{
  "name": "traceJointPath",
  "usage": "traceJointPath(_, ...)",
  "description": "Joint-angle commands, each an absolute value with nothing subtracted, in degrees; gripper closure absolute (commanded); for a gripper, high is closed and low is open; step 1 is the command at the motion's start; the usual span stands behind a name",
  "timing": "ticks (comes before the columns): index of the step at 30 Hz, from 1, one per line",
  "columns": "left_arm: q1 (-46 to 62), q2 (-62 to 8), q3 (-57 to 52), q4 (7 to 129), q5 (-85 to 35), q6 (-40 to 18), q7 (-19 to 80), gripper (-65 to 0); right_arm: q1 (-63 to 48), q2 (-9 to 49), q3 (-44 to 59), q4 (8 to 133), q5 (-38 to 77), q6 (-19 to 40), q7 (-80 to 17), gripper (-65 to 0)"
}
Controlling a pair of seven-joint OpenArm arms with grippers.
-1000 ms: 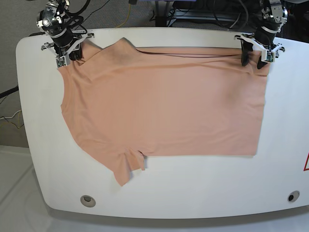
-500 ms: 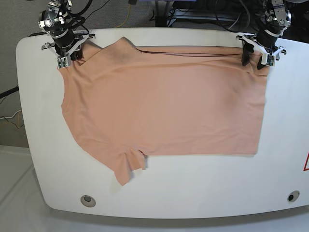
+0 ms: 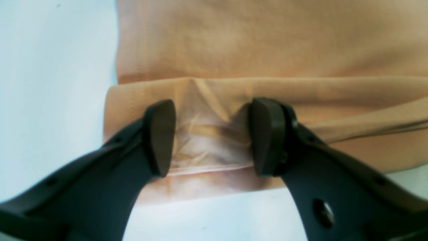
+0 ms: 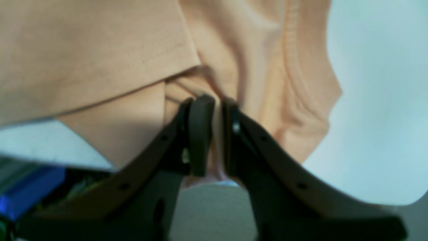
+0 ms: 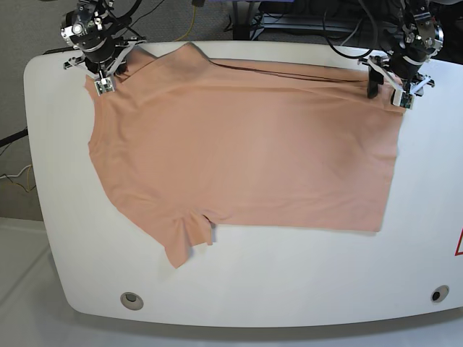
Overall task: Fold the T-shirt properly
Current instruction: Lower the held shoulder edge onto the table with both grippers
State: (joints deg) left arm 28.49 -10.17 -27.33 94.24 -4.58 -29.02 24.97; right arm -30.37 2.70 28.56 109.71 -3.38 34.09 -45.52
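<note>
The salmon T-shirt (image 5: 246,144) lies spread on the white table (image 5: 289,282), one sleeve pointing to the near left. My right gripper (image 5: 108,76) sits at the shirt's far left corner. In the right wrist view the right gripper (image 4: 214,134) is shut on a thin fold of the T-shirt (image 4: 83,50) beside the ribbed neck. At the far right corner is my left gripper (image 5: 387,90). The left wrist view shows the left gripper (image 3: 212,134) with fingers well apart, a crumpled bunch of the T-shirt (image 3: 267,43) hem filling the gap between the pads.
The table has a round hole near the front left (image 5: 131,299) and another at the front right (image 5: 439,293). A red mark (image 5: 459,246) shows at the right edge. Cables and equipment lie behind the far edge (image 5: 304,22).
My right gripper has moved toward the far edge of the table. The shirt's far edge went with it, and the whole shirt slid a little away from the front.
</note>
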Motion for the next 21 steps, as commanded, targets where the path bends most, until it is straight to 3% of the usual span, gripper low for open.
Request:
traceJointPath(1, 28.5, -10.9, -28.1, 94.9, 3.6, -26.1, 33.7, -33.0, -31.1, 3.3, 29.2, 110.8, -5.9, 33.8, -47.8, -8.3)
traceJointPath(14, 26.3, -10.5, -27.8, 101.8, 3.7, -26.1, 38.5, -33.0, -28.9, 3.3, 29.1, 111.3, -5.9, 34.1, -47.9, -8.4)
traceJointPath(19, 24.5, -10.5, -27.9, 102.8, 3.7, -26.1, 39.0, -33.0, -28.6, 3.3, 29.0, 112.2, -5.9, 34.1, -47.9, -15.9)
traceJointPath(21, 24.1, -10.5, -27.9, 102.9, 3.6, -26.1, 39.0, -33.0, -28.0, 3.3, 29.0, 113.4, -5.9, 34.1, -47.9, -22.5)
